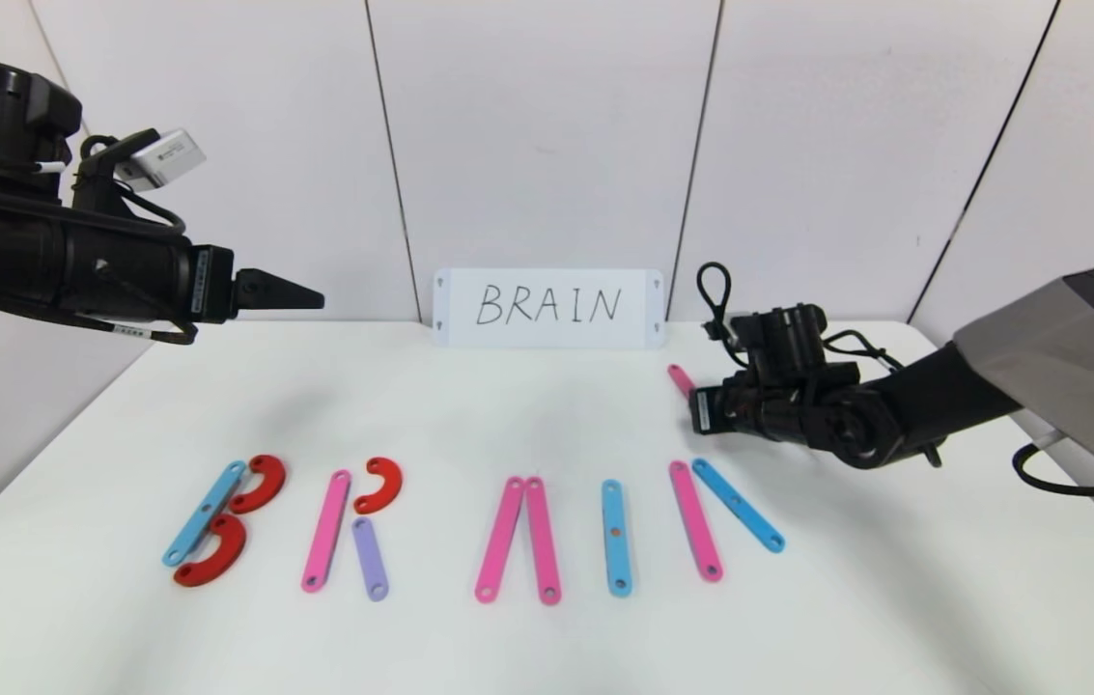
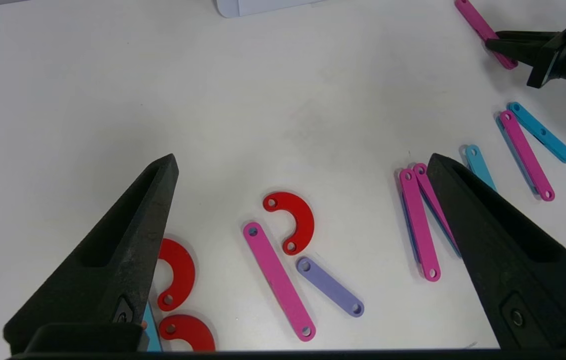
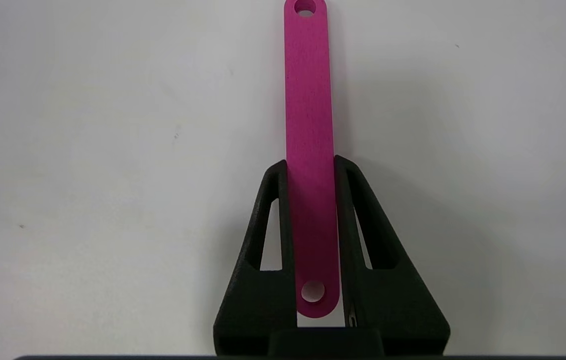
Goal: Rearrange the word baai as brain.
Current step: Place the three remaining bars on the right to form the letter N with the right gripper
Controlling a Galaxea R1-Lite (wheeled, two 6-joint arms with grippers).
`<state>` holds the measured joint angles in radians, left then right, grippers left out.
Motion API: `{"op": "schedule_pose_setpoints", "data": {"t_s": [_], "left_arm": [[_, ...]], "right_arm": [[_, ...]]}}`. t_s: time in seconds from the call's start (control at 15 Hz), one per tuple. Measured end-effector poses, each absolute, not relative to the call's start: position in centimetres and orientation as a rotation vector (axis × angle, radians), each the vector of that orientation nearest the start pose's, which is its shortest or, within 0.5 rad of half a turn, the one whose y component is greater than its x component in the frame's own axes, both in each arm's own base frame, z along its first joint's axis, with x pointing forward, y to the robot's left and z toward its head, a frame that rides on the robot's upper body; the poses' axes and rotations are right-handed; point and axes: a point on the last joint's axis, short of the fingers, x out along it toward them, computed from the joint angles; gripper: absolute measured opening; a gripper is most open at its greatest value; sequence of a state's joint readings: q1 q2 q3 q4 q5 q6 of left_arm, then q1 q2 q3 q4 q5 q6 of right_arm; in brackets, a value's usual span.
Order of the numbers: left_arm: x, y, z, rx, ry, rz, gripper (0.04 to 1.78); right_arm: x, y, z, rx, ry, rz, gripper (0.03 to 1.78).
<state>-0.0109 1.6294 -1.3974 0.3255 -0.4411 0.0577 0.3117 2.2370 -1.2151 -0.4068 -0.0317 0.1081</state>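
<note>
The right gripper (image 3: 311,167) is low over the white surface (image 1: 527,415), behind the row of letters, its fingers (image 3: 273,220) clamped on the long edges of a flat pink straight bar with a small hole at each end (image 3: 309,125). The word (image 1: 469,526) lies along the near part of the surface: B, R, a narrow A of two pink bars, a blue I, then a pink bar (image 1: 696,520) and a blue bar (image 1: 738,504) meeting at their tops, judged to be an N lacking its last stroke. The held bar is judged to be that stroke. To do the step well, the bar should be lifted level, carried clear of the blue diagonal, turned parallel to the pink upright, and set with its near end by the diagonal's lower end; release is best made only once the bar lies flat, so neighbours are not nudged. The left gripper (image 2: 302,165) hangs raised at the left with fingers wide apart, idle. The right wrist view alone shows the bar seated squarely between the fingers; whether it is off the surface cannot be told. The head view hides most of it but gives the whole word and the white card reading BRAIN (image 1: 547,307). The left wrist view shows the bar projecting beyond the fingertips.
</note>
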Motion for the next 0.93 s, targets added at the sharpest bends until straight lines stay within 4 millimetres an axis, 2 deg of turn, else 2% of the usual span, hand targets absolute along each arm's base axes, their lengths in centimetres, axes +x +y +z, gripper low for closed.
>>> {"op": "schedule_pose_setpoints", "data": {"t_s": [0.27, 0.53, 0.93], "left_arm": [[29.0, -1.3, 28.0, -0.064, 0.536, -0.455, 1.74], [28.9, -1.3, 28.0, -0.064, 0.535, -0.455, 1.74], [28.9, -1.3, 28.0, -0.065, 0.535, -0.461, 1.74]], "right_arm": [[37.3, 11.9, 7.3, 0.041, 0.661, 0.149, 0.27], [34.5, 11.7, 7.5, 0.091, 0.684, 0.041, 0.27], [31.2, 11.6, 6.8, 0.094, 0.715, 0.014, 0.27]]}}
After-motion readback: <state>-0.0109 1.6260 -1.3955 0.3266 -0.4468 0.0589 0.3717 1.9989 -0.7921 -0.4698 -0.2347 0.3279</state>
